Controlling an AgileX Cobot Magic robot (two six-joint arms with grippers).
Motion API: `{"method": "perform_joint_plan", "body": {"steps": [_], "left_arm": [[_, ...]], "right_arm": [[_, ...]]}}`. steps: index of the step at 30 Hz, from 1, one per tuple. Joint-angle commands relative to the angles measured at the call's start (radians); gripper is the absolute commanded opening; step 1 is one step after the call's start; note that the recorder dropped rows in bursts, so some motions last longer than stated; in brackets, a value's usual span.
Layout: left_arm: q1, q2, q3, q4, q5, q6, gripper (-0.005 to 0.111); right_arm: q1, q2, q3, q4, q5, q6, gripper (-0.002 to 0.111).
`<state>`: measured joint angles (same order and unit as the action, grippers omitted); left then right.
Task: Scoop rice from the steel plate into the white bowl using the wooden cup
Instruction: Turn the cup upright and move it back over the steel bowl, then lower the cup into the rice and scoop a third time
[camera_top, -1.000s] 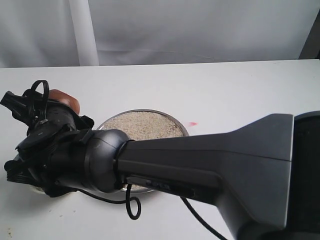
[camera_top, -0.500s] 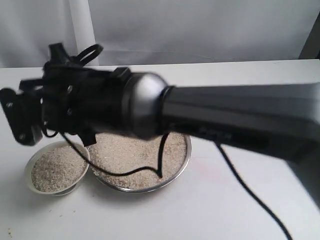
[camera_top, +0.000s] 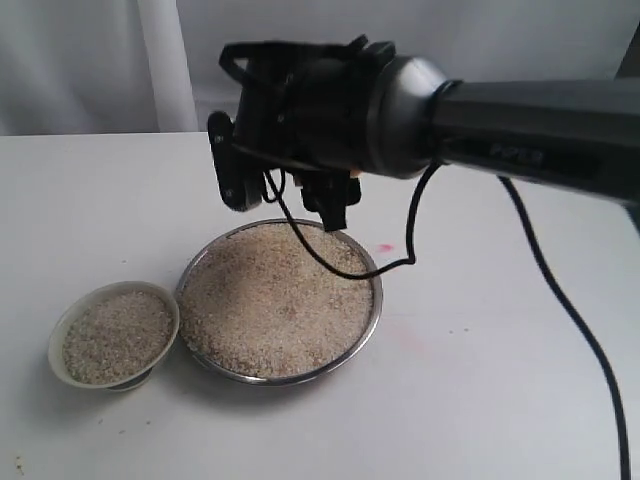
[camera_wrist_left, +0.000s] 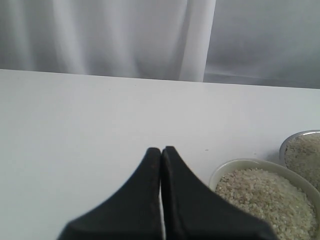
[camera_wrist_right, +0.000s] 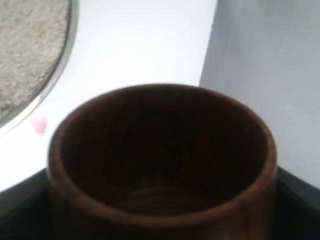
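The steel plate lies mid-table, heaped with rice. Left of it and touching its rim stands the white bowl, holding rice nearly to the brim. My right gripper hovers above the plate's far edge. It is shut on the wooden cup, which looks dark and empty inside; the black fingers flank it. The gripper body hides the cup in the exterior view. The plate's rim passes beside the cup. My left gripper is shut on nothing, raised well above bare table beside the bowl.
A black cable hangs from the right arm over the plate's far rim. A small pink mark is on the white table right of the plate. A grey curtain backs the table.
The right arm has swung from low over the bowl on the left, up and to the right, to the plate's far side. The bowl with its rice has come into view.
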<state>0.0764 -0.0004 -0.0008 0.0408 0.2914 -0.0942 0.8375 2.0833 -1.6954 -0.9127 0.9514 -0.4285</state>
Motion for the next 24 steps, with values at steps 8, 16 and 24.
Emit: {"method": "perform_joint_plan", "body": {"steps": [8, 16, 24], "left_arm": [[-0.006, 0.000, 0.001, 0.003, -0.008, -0.002, 0.000], [-0.006, 0.000, 0.001, 0.003, -0.008, -0.002, 0.000], [-0.006, 0.000, 0.001, 0.003, -0.008, -0.002, 0.000]], "right_arm": [[0.006, 0.174, 0.025, -0.145, -0.023, -0.114, 0.000], [0.034, 0.231, 0.023, -0.158, -0.023, -0.125, 0.000], [0.091, 0.260, 0.021, -0.107, -0.086, -0.150, 0.000]]}}
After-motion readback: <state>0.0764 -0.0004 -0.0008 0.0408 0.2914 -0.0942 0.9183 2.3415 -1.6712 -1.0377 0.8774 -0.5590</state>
